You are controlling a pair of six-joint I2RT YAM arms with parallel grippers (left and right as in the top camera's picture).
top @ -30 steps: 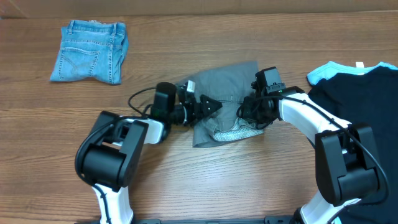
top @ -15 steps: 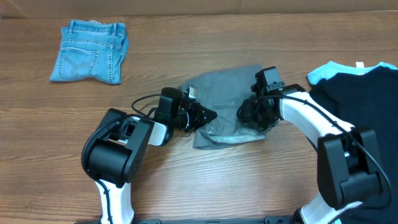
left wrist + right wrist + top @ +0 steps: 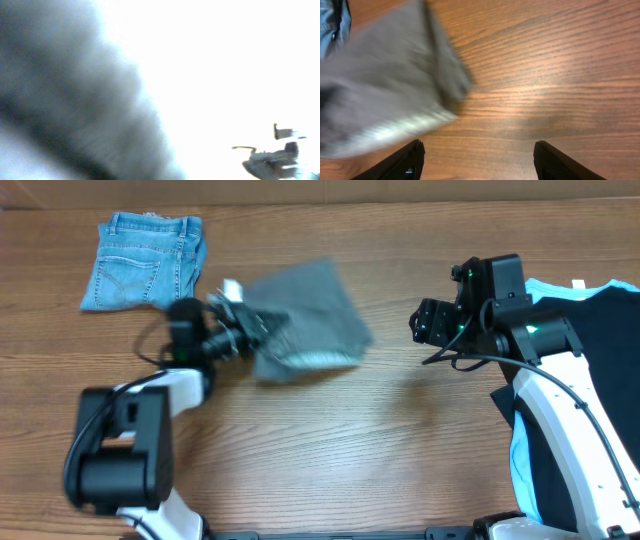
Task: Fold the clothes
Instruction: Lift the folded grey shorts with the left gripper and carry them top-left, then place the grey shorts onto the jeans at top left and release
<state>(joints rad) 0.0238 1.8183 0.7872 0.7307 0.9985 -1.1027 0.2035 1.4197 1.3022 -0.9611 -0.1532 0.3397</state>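
Observation:
The grey shorts are held up folded and motion-blurred left of the table's middle, pale lining showing along the near edge. My left gripper is shut on their left edge. In the left wrist view blurred grey fabric fills the left part of the picture and the jaws are hidden. My right gripper hovers open to the right, apart from the shorts. Its dark fingers stand wide over bare wood, with the grey shorts ahead to the left. A black tee on a light-blue garment lies at the right edge.
Folded blue denim shorts sit at the back left, close to the grey shorts; a corner of the denim shorts shows in the right wrist view. The wooden table is bare wood at the front.
My left gripper shut on the grey shorts and carried them left toward the denim shorts. My right gripper opened, let go of the shorts and drew back to the right.

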